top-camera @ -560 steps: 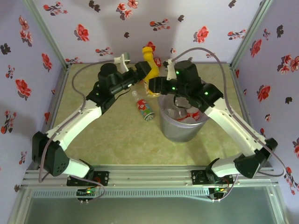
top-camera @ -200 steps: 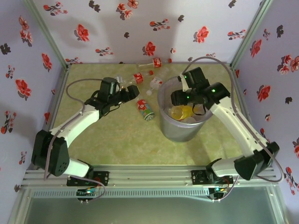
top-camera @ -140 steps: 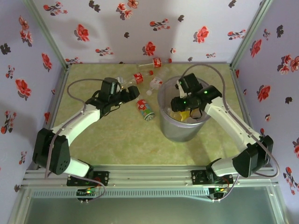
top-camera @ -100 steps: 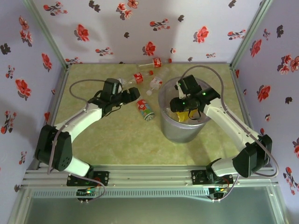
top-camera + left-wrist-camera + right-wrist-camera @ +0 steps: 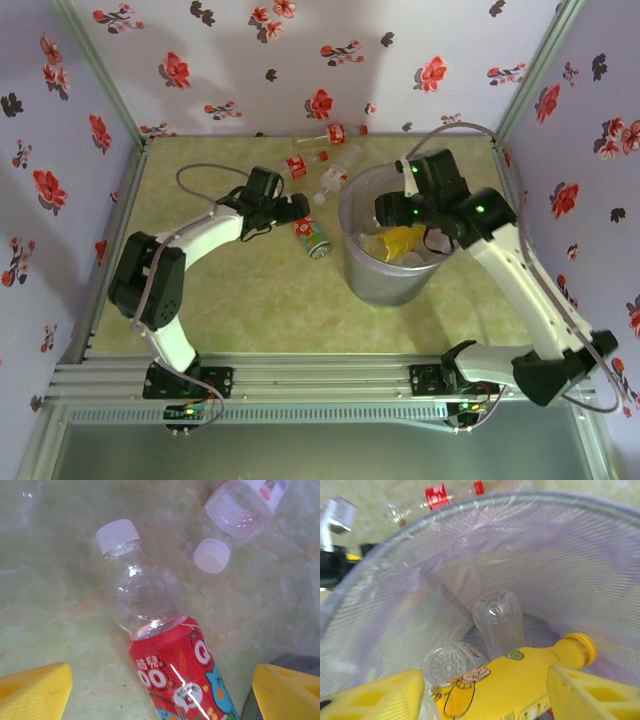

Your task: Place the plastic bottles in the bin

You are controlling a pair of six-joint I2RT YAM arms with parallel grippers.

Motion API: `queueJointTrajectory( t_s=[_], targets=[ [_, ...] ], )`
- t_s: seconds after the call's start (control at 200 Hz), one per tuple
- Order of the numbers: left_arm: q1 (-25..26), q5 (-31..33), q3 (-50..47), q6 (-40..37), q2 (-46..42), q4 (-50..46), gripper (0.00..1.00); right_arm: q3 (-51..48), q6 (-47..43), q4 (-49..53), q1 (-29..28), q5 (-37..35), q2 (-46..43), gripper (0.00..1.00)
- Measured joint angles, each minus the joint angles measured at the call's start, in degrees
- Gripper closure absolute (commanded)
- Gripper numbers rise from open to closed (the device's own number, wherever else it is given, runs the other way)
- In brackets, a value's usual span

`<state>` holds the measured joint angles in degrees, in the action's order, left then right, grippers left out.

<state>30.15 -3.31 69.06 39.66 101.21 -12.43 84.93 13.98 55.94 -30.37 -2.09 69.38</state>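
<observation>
Mottled green desk, floral walls on three sides. The bin stands right of centre and holds a yellow bottle and clear bottles. The right tool hangs over it, fingers apart. The left tool, also spread, straddles a red bottle lying just beside the bin. Loose bottles lie near the far edge.

Light's even and soft from overhead, cabin bright, I get only faint shadows on the back wall. Left wrist is sharp, with small glare streaks on the red-labelled bottle. Right wrist is softer; the bin mesh looks hazy.
</observation>
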Motion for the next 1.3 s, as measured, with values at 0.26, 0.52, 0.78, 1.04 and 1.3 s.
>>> queueJointTrajectory(
  t_s=[0.26, 0.52, 0.78, 1.04, 1.3],
  targets=[
    [1.1, 3.8, 3.7, 0.3, 7.3, -0.8, 0.01, -1.2, 0.0, -0.3, 0.0, -1.8, -5.3, 0.28],
    [1.5, 5.5, 4.4, 2.9, 12.7, 1.2, 0.08, -3.9, -0.1, -0.2, 0.0, -2.5, -9.2, 0.23],
    [1.6, 6.3, 5.8, 4.0, 14.1, 1.9, 0.23, -5.9, -0.1, -0.2, 0.4, -3.2, -12.4, 0.22],
    [1.7, 6.1, 5.8, 4.7, 14.1, 2.1, 0.35, -6.7, -0.2, -0.1, 0.8, -3.5, -12.4, 0.22],
    [1.7, 6.1, 3.5, 4.5, 7.7, 1.0, 0.41, -6.8, -0.5, -0.1, 0.8, -3.3, -12.2, 0.22]
  ],
)
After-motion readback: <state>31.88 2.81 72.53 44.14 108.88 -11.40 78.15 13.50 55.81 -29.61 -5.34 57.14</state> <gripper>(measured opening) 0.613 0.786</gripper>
